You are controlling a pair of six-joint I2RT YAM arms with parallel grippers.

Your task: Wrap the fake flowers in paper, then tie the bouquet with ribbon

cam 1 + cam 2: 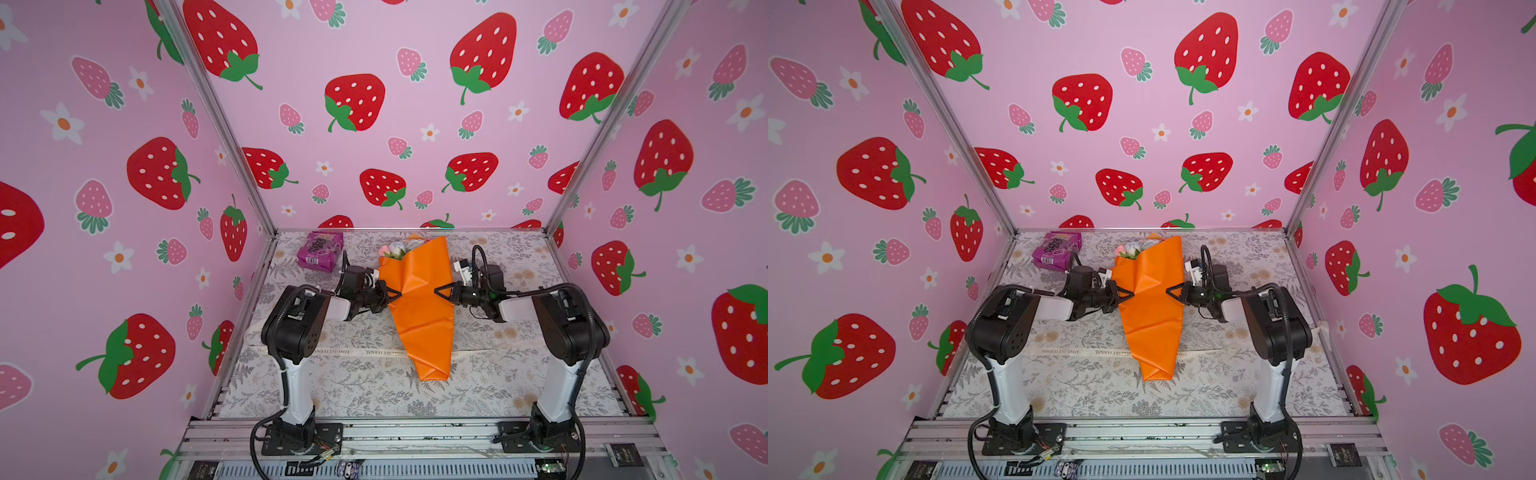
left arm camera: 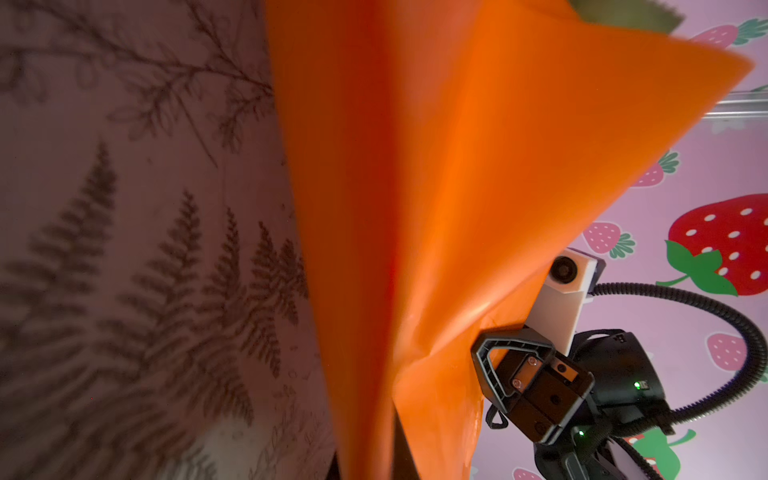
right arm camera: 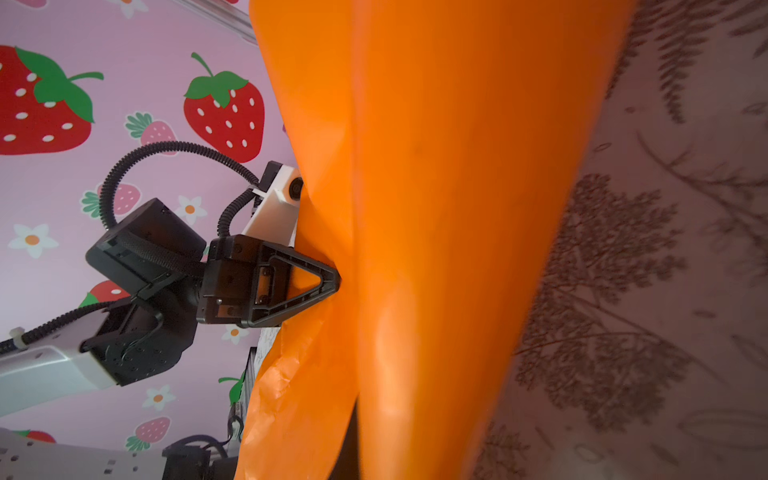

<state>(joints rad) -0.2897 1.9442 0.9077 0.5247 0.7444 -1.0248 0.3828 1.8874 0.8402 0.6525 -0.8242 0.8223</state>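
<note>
The bouquet of fake flowers lies along the middle of the table as an orange paper cone. Its pink and white heads peek out at the far end, and its narrow end points toward the near edge. My left gripper is shut on the paper's left edge. My right gripper is shut on the right edge, facing it. The orange paper fills both wrist views and rises from between each gripper's jaws. The stems are hidden.
A cream printed ribbon lies flat across the table, passing under the cone's narrow end. A purple snack packet sits at the back left corner. Pink strawberry walls enclose three sides.
</note>
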